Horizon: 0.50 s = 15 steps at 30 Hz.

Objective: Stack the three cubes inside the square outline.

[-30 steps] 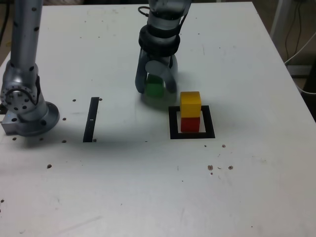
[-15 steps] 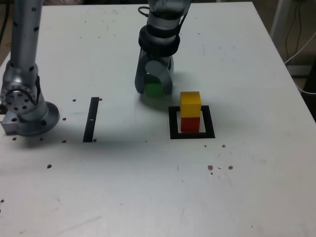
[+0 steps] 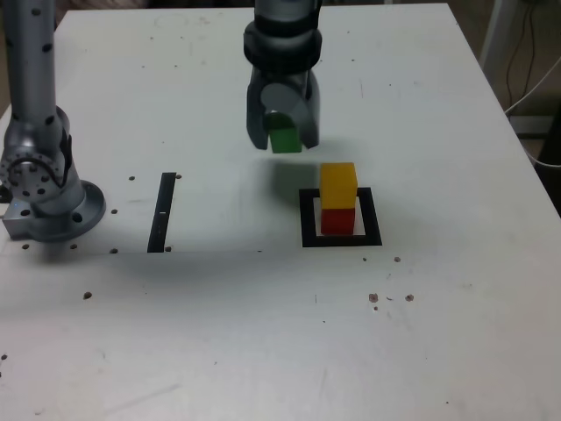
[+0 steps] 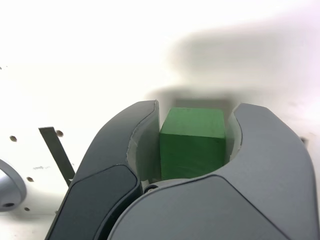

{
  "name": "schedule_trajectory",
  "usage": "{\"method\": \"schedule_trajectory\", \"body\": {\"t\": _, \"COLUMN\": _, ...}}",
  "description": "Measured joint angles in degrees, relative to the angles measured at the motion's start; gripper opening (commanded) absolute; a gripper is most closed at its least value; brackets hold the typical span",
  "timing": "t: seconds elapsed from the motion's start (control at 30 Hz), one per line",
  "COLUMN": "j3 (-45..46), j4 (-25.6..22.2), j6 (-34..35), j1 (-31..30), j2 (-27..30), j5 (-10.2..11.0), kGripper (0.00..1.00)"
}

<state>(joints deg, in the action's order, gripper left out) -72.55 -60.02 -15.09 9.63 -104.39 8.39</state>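
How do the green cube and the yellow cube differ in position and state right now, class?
The green cube is held in the gripper, while the yellow cube sits free of it. The green cube hangs above the table, whereas the yellow cube rests on the red cube. The green cube is outside the stack; the yellow cube is its upper block. Both are plain, solid-coloured cubes.
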Motion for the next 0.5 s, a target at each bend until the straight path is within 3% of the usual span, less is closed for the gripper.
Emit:
{"method": "schedule_trajectory", "body": {"t": 0.3, "j3": -9.1, "j4": -11.8, "j6": 7.4, "j1": -4.8, "j2": 1.1, "j5": -0.7, "kGripper": 0.15}}
{"method": "schedule_trajectory", "body": {"t": 0.5, "j3": -14.5, "j4": -17.1, "j6": 12.8, "j1": -9.8, "j2": 1.5, "j5": -2.1, "kGripper": 0.15}}
